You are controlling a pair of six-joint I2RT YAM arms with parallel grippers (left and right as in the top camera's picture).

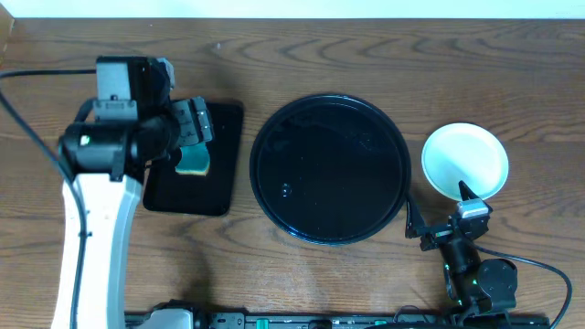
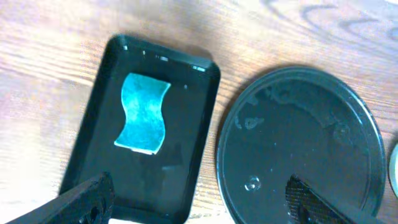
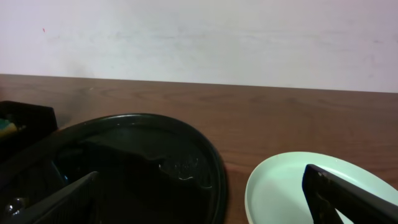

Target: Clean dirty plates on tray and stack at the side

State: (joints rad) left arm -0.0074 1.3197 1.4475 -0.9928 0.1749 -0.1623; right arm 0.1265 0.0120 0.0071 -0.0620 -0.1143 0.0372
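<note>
Left gripper (image 2: 199, 190): fingers spread wide, holding nothing. It hangs over the small tray (image 2: 186, 124). The sponge (image 2: 144, 112) lies flat on that tray, ahead of the fingers and apart from both.

Right gripper (image 1: 437, 206): fingers also spread, nothing between them. The round tray (image 1: 329, 169) sits ahead and to its left. The plate (image 1: 464, 155) sits ahead and to its right on the table (image 1: 366, 46), beside the round tray's rim but off it. In the right wrist view one finger (image 3: 348, 199) crosses in front of the plate's near edge; I cannot tell if it touches.

Round tray: no plate on it, only wet streaks and drops. The plate's face looks pale and free of smears. Whether more plates lie beneath it cannot be told from above.

Judgement: task at or near its end. The step in hand reads as letting go and backing away.

To do it well:
- Right arm: lift before pulling back, so the plate-side finger clears the rim and does not drag or tip the plate.
- Keep the fingers spread while rising; closing now could nip the edge.
- Left arm: rise straight up, away from the sponge and the small tray's wall.
- Avoid sweeping low across the wet round tray.
</note>
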